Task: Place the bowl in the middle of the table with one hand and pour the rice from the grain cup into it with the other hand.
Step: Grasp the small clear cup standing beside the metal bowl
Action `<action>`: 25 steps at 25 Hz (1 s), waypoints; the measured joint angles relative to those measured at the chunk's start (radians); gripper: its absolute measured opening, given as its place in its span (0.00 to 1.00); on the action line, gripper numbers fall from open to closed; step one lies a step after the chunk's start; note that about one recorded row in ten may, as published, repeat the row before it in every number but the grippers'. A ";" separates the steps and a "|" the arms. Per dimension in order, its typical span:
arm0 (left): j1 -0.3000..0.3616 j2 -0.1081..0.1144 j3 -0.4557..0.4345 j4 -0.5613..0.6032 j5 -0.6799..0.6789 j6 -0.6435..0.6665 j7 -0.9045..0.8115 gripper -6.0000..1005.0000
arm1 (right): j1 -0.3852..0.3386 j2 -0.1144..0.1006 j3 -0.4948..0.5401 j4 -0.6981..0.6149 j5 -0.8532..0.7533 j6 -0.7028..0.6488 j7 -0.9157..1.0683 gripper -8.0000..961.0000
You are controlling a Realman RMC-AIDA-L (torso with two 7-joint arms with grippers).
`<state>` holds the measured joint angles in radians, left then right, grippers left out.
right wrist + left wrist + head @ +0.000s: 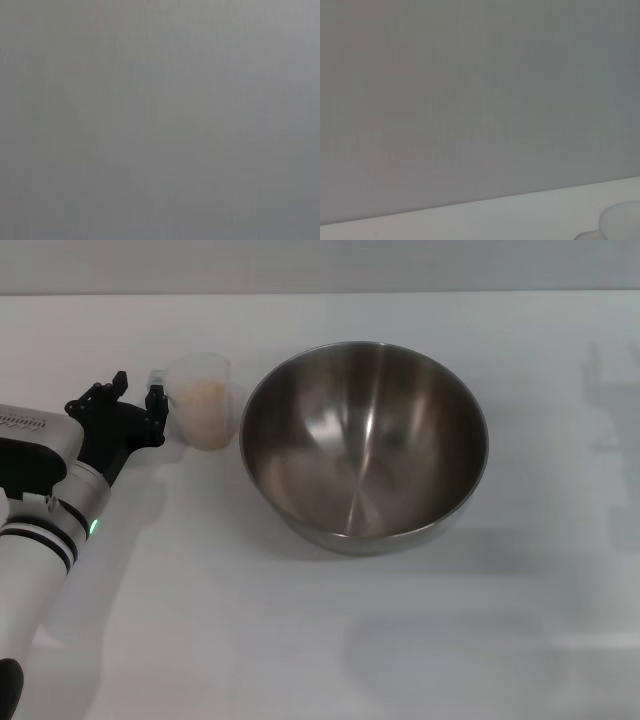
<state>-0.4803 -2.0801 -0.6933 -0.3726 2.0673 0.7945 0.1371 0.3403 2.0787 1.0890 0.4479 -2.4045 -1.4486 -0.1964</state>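
The bowl point(365, 440) is a large, shiny steel bowl and stands empty in the middle of the white table point(320, 640). The grain cup point(203, 400) is clear plastic and stands upright just left of the bowl. It holds a heap of pale rice point(205, 405). Its handle points toward my left gripper point(138, 390). That gripper is open right at the cup's left side, with one black finger point(157, 408) next to the handle. An edge of the cup shows in the left wrist view point(622, 220). My right gripper is out of view.
A grey wall point(320, 265) runs behind the table's far edge. The right wrist view shows only plain grey. Faint shadows lie on the table at the right point(610, 410).
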 joint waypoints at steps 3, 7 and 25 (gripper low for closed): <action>-0.001 0.000 0.000 0.000 0.000 0.000 0.000 0.50 | 0.000 0.000 0.000 0.000 0.000 0.000 0.000 0.51; -0.003 0.000 -0.006 0.000 0.000 0.000 0.000 0.34 | 0.001 0.000 0.001 0.000 0.000 0.003 0.000 0.51; 0.020 0.006 0.023 -0.064 0.023 0.352 0.211 0.03 | 0.022 0.000 0.015 -0.039 -0.001 0.000 0.000 0.51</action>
<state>-0.4604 -2.0737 -0.6703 -0.4365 2.0899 1.1463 0.3482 0.3624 2.0786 1.1045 0.4092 -2.4054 -1.4482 -0.1964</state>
